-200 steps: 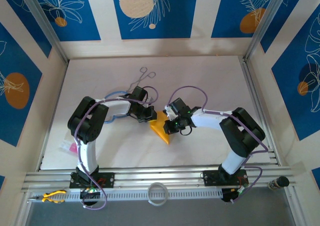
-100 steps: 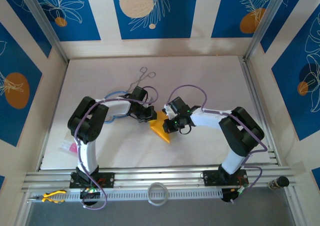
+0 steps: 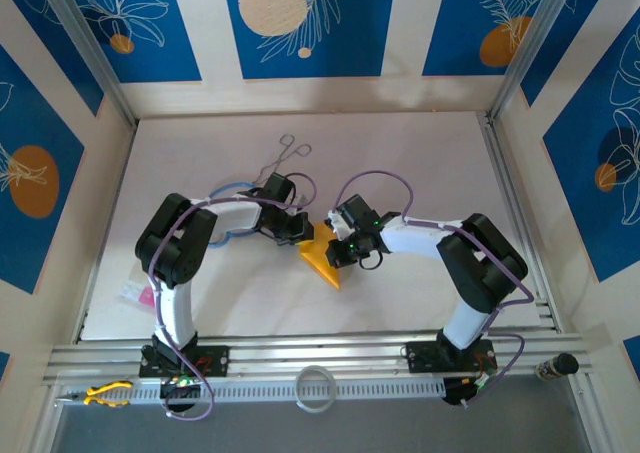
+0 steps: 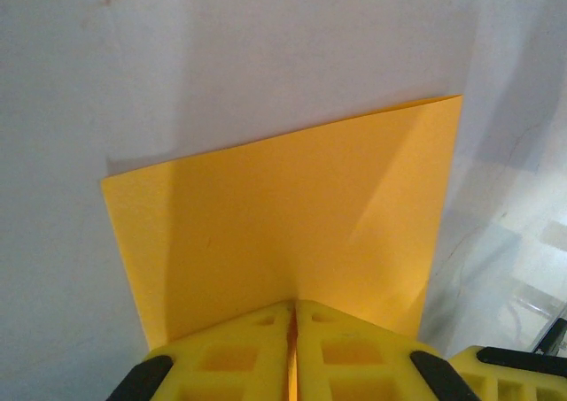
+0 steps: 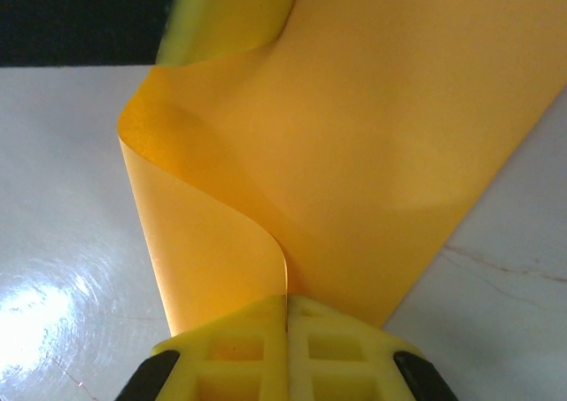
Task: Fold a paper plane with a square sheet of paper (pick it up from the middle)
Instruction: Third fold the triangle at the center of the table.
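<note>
Right now I have both arms meeting at the middle of the table (image 3: 420,163), each one pinching the sheet of paper (image 3: 322,260) from its own side. From above, the sheet reads as an orange-yellow wedge between the two wrists, with its point aimed toward the near edge.

The left gripper (image 3: 299,235) sits at the sheet's left side. On the left wrist camera, the left gripper (image 4: 291,311) has its yellow fingers (image 4: 230,357) pressed together, with only a thin seam between them and the paper's near edge caught in that seam. From there the sheet (image 4: 292,215) spreads away from the camera, fairly flat over the white surface, with a soft crease shadow running up its right half.

The right gripper (image 3: 339,252) comes in from the right side of the sheet. On its wrist camera the right gripper (image 5: 288,305) is likewise clamped tight on the paper. One layer curls up out of the seam and bends over to the left, while the rest of the sheet (image 5: 372,144) stretches away and to the right.

Well apart from all this, a pair of metal forceps (image 3: 285,155) lies on the far side of the table. A small pink slip (image 3: 138,294) rests near the left edge. Yellow-handled pliers (image 3: 101,394) and a white ring (image 3: 316,388) sit on the rail in front of the bases.
</note>
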You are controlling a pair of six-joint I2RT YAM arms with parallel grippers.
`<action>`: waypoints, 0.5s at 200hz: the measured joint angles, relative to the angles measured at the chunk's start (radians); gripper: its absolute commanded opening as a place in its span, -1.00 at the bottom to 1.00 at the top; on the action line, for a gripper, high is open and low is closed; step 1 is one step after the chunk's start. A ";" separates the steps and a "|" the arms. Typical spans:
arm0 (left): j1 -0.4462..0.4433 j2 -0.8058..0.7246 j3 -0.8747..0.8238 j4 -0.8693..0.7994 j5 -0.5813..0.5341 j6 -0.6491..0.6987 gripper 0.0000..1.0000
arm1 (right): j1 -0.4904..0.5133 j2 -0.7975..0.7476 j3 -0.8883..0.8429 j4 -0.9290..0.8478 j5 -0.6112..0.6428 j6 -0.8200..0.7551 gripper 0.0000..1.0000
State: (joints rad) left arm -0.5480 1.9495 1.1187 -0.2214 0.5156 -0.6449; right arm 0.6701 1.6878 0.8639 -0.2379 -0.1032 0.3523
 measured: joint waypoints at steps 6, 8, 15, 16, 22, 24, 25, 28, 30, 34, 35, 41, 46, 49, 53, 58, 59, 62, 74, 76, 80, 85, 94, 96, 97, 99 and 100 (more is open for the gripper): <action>0.000 0.000 0.000 0.000 0.000 0.000 -0.77 | 0.000 0.000 0.000 0.000 0.000 0.000 -0.94; 0.000 0.000 0.000 0.000 0.000 0.000 -0.77 | 0.000 0.000 0.000 0.000 0.000 0.000 -0.94; 0.000 0.000 0.000 0.000 0.000 0.000 -0.77 | 0.000 0.000 0.000 0.000 0.000 0.000 -0.94; 0.000 0.000 0.000 0.000 0.000 0.000 -0.77 | 0.000 0.000 0.000 0.000 0.000 0.000 -0.94; 0.000 0.000 0.000 0.000 0.000 0.000 -0.77 | 0.000 0.000 0.000 0.000 0.000 0.000 -0.95; 0.000 0.000 0.000 0.000 0.000 0.000 -0.77 | 0.000 0.000 0.000 0.000 0.000 0.000 -0.95; 0.000 0.000 0.000 0.000 0.000 0.000 -0.77 | 0.000 0.000 0.000 0.000 0.000 0.000 -0.95; 0.000 0.000 0.000 0.000 0.000 0.000 -0.77 | 0.000 0.000 0.000 0.000 0.000 0.000 -0.94; 0.000 0.000 0.000 0.000 0.000 0.000 -0.77 | 0.000 0.000 0.000 0.000 0.000 0.000 -0.95; 0.000 0.000 0.000 0.000 0.000 0.000 -0.77 | 0.000 0.001 0.000 0.000 0.000 0.000 -0.95; 0.000 0.000 0.000 0.000 0.000 0.000 -0.77 | 0.000 0.001 0.000 0.000 0.000 0.000 -0.95; 0.000 0.000 0.000 0.000 0.000 0.000 -0.77 | 0.000 0.002 0.000 0.000 0.000 0.000 -0.95; 0.000 0.000 0.000 0.000 0.000 0.000 -0.77 | 0.000 0.004 0.000 0.000 0.000 0.000 -0.95; 0.000 0.000 0.000 0.000 0.000 0.000 -0.77 | 0.000 0.005 0.000 0.000 0.000 0.000 -0.94; 0.000 0.000 0.000 0.000 0.000 0.000 -0.77 | 0.000 0.007 0.000 0.000 0.000 0.000 -0.94; 0.000 0.000 0.000 0.000 0.000 0.000 -0.77 | 0.000 0.010 0.000 0.001 0.000 0.000 -0.95; 0.000 0.000 0.000 0.000 0.000 0.000 -0.77 | 0.000 0.010 0.000 0.001 0.000 0.000 -0.95; 0.000 0.000 0.000 0.000 0.000 0.000 -0.77 | 0.000 0.011 0.000 0.001 0.000 0.000 -0.94; 0.000 0.000 0.000 0.000 0.000 0.000 -0.77 | 0.000 0.018 0.000 0.002 0.000 0.000 -0.94; 0.000 0.000 0.000 0.000 0.000 0.000 -0.77 | 0.000 0.018 0.000 0.002 0.000 0.000 -0.94; 0.000 0.000 0.000 0.000 0.000 0.000 -0.77 | 0.000 0.018 0.000 0.002 0.000 0.000 -0.94; 0.000 0.000 0.000 0.000 0.000 0.000 -0.77 | 0.000 0.018 0.000 0.002 -0.001 0.000 -0.94; 0.000 0.000 0.000 0.000 0.000 0.000 -0.77 | 0.001 0.018 0.000 0.002 0.000 0.000 -0.95; 0.000 0.000 0.000 0.000 0.000 0.000 -0.77 | 0.001 0.018 0.000 0.002 0.000 0.000 -0.95; 0.000 0.000 0.000 0.000 0.000 0.000 -0.77 | 0.001 0.018 0.000 0.002 0.000 0.000 -0.95; 0.000 0.000 0.000 0.000 0.000 0.000 -0.77 | 0.001 0.018 0.000 0.002 0.000 0.000 -0.94; 0.000 0.000 0.000 0.000 0.000 0.000 -0.77 | 0.001 0.018 0.000 0.002 0.000 0.000 -0.94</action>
State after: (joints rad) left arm -0.5480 1.9495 1.1187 -0.2214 0.5156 -0.6445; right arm 0.6712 1.7054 0.8639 -0.2359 -0.1036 0.3527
